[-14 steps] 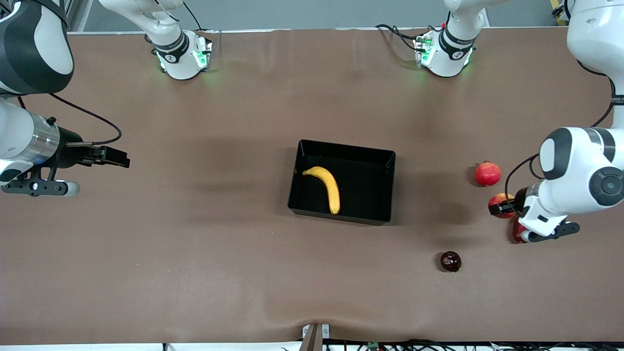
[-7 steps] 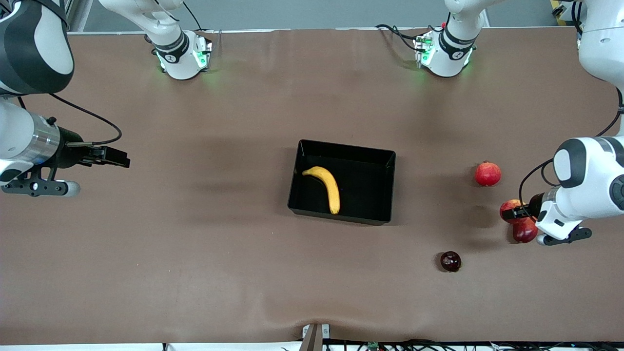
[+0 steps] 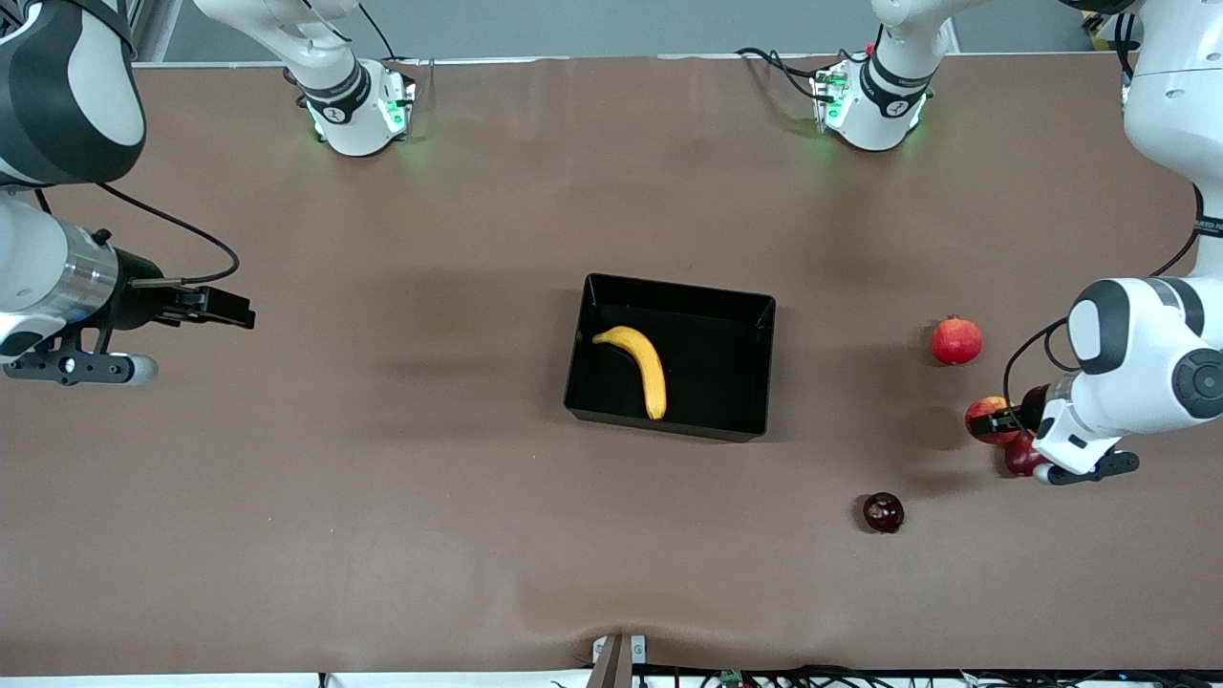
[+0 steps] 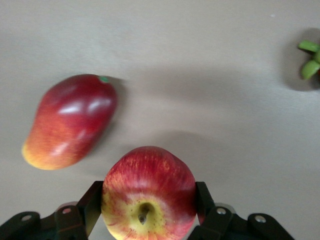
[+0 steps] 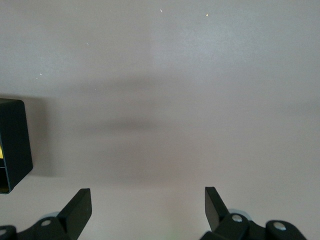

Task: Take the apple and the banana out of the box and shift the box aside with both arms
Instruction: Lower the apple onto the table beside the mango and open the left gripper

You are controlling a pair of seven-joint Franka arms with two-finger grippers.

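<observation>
Left end effector (image 4: 148, 220) clamped on apple (image 4: 148, 194), fingers (image 4: 90, 207) on its sides, stem dimple facing wrist camera; hangs over bench (image 3: 382, 497) at left arm's end, above red-orange mango (image 4: 70, 121). Likely carrying apple clear of box before set-down. Apple skin glossy, red with yellow streaks; round, so may roll on release. Banana (image 3: 640, 365) in box (image 3: 755, 382), curved, smooth yellow. Box mid-bench: glossy black plastic, shallow, upright walls. Right end effector (image 5: 148, 212) waits, fingers wide apart, nothing held, over bare bench at right arm's end.
</observation>
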